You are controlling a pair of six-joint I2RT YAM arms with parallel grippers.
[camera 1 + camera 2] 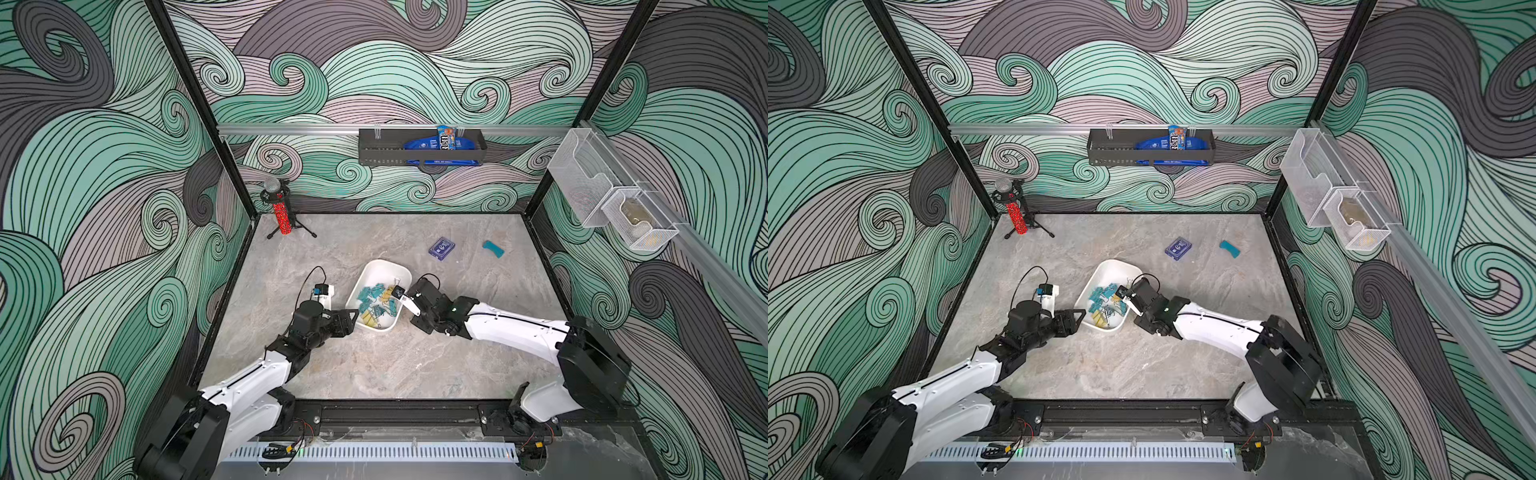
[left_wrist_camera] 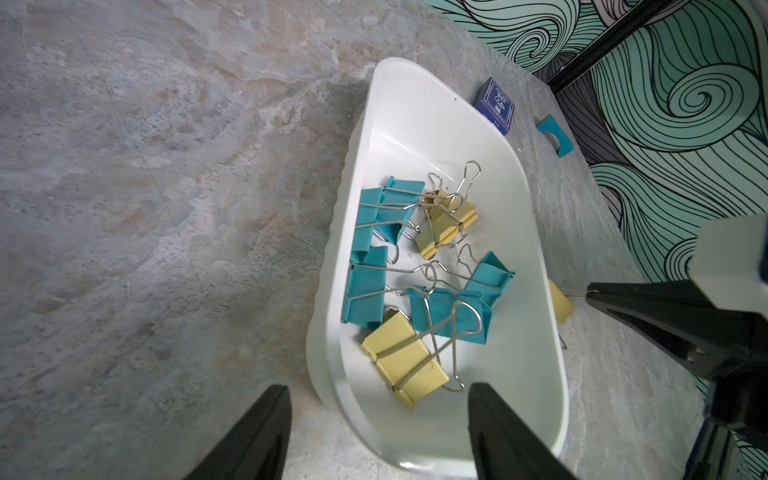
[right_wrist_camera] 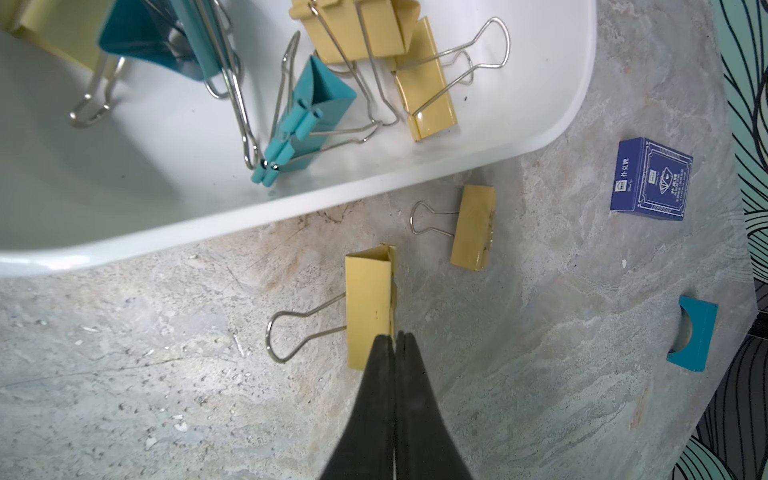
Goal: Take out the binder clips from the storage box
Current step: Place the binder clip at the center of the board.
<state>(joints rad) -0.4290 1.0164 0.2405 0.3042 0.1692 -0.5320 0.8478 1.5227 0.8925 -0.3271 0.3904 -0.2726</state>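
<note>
Above the marble tabletop (image 3: 166,395) beside the storage box (image 3: 291,199), the right hand (image 3: 394,338) pinches a yellow binder clip (image 3: 368,299).

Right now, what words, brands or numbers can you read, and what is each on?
"m&m" (likely): snack packet in the black wall basket.
"扑克牌" (likely): side of the dark-blue card box; its smaller print is too small.
White lettering on the blue pouch in that basket: too blurred.
No text on the binder clips or the white tray.
</note>
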